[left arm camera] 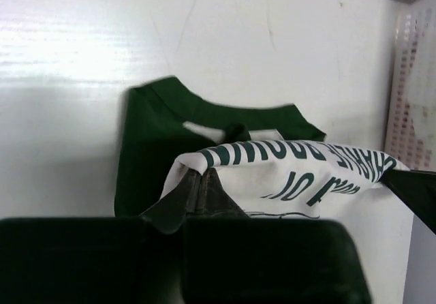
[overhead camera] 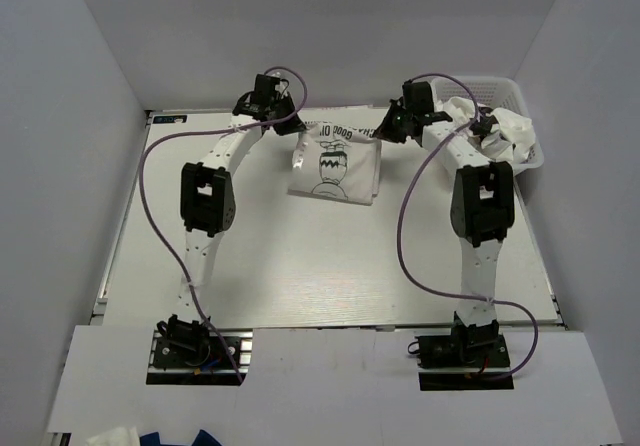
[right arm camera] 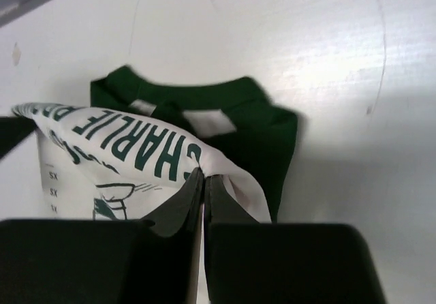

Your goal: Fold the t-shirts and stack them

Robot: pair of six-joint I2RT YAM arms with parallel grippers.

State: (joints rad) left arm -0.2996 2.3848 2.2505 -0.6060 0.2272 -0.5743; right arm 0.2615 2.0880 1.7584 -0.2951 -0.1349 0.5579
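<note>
Left end effector [left arm camera: 197, 191], right end effector [right arm camera: 204, 185]: each clamped shut on an upper corner of the printed white t-shirt [overhead camera: 335, 166], stretching it flat, probably to lay it on the folded green t-shirt [right arm camera: 272, 133] beneath.
Desk [overhead camera: 300, 266]: white, smooth.
Lattice basket [overhead camera: 528, 116], far right corner: holds more white t-shirts [overhead camera: 500, 126].
Walls [overhead camera: 330, 26]: plain white.

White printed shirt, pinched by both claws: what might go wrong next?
The left gripper and right gripper each pinch just a thin corner of the white printed t-shirt, so an edge could slip free and the fold sag. If set down off-centre over the dark green t-shirt beneath, the stack may end up crooked.
</note>
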